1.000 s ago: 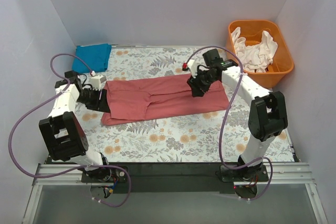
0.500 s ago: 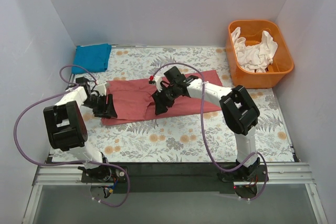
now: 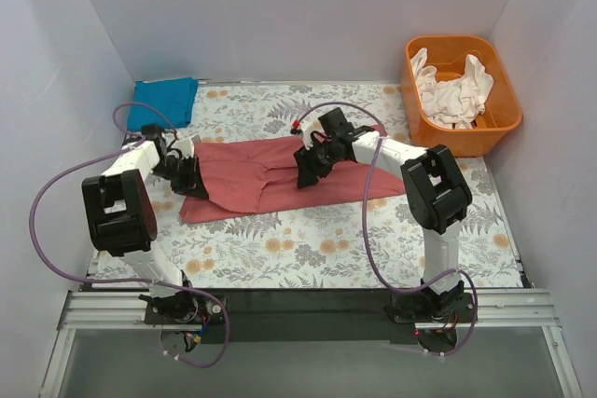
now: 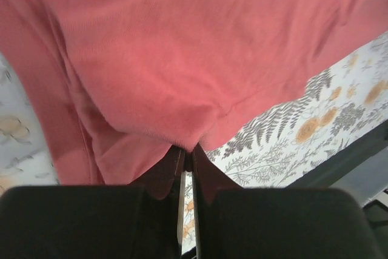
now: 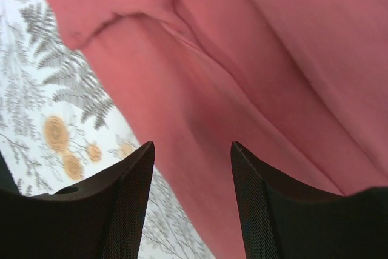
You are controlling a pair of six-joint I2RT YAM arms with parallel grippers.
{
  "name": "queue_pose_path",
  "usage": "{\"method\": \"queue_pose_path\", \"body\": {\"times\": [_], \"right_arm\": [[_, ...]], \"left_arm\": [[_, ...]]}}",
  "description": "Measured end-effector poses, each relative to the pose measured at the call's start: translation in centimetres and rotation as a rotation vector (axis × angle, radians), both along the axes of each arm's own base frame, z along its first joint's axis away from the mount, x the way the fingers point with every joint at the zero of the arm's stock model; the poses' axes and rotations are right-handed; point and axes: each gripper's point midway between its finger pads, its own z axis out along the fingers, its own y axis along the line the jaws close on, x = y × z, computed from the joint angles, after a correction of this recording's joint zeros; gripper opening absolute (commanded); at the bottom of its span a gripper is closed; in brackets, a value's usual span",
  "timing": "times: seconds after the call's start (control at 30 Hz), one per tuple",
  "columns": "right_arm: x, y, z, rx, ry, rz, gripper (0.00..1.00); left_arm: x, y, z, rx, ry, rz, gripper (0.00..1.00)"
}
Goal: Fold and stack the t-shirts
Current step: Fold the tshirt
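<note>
Two robot arms work over one red t-shirt [image 3: 252,184], which lies stretched lengthwise across a floral-patterned desk [image 3: 280,240].

The left hand [image 3: 189,177] sits at the shirt's outer end. In the left wrist view its jaws are pressed together on a fold of the red cloth, so the hem bunches right at the tips. It appears to pinch this end so the shirt can be lifted or carried over in a fold.

The right hand [image 3: 308,170] hangs low over the middle of the shirt. In the right wrist view its two dark fingers [image 5: 130,198] are spread apart, with creased red cloth directly below and between them and nothing gripped. It is moving away to the right over the shirt. I cannot tell whether the tips touch the fabric.

Beyond the left hand, toward the far corner, a blue t-shirt [image 3: 163,102] lies folded flat, probably as the base of the stack. Well past the right hand, an orange basket [image 3: 466,142] holds crumpled white t-shirts [image 3: 457,95], apparently waiting their turn.

Judging from this, the red shirt is narrowed but not yet folded short, so the task seems early.
</note>
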Motion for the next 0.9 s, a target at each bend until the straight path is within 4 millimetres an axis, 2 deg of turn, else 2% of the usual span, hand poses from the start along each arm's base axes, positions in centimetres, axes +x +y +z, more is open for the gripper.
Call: {"method": "queue_pose_path", "body": {"times": [0.2,0.33,0.37,0.4,0.43,0.47,0.53,0.57,0.67,0.77,0.9], "right_arm": [[1.1,-5.1,-1.6,-0.066,0.005,-0.059,0.6],[0.9,-6.7,-1.4,-0.086,-0.01,-0.053,0.6],[0.8,-7.0,-1.2,-0.092,-0.018,-0.049,0.6],[0.8,-7.5,-0.8,-0.097,-0.03,-0.046,0.6],[0.9,-7.8,-0.4,-0.1,-0.048,-0.038,0.6],[0.8,-7.9,-0.2,-0.101,-0.054,-0.033,0.6],[0.5,-8.1,0.1,-0.103,-0.064,-0.022,0.61],[0.3,-8.3,0.3,-0.106,-0.066,-0.018,0.61],[0.2,-8.4,0.7,-0.107,-0.08,-0.006,0.61],[0.2,-8.6,0.8,-0.116,-0.091,0.004,0.6],[0.4,-9.1,0.6,-0.142,-0.108,0.006,0.56]], "left_arm": [[5.7,-1.5,3.5,-0.084,-0.09,-0.003,0.0],[10.5,-2.5,4.3,-0.169,-0.122,0.024,0.0],[13.0,-3.0,4.0,-0.221,-0.134,0.042,0.06],[13.4,-3.1,3.9,-0.229,-0.137,0.044,0.17],[14.1,-3.4,3.7,-0.261,-0.126,0.062,0.17],[14.7,-3.5,3.5,-0.279,-0.127,0.072,0.26],[16.1,-3.9,3.2,-0.322,-0.131,0.105,0.33],[16.4,-4.0,3.2,-0.333,-0.13,0.118,0.4],[17.2,-4.1,3.7,-0.352,-0.166,0.133,0.48],[16.8,-3.9,4.3,-0.34,-0.21,0.149,0.49],[15.3,-3.0,6.5,-0.278,-0.298,0.177,0.45]]}}
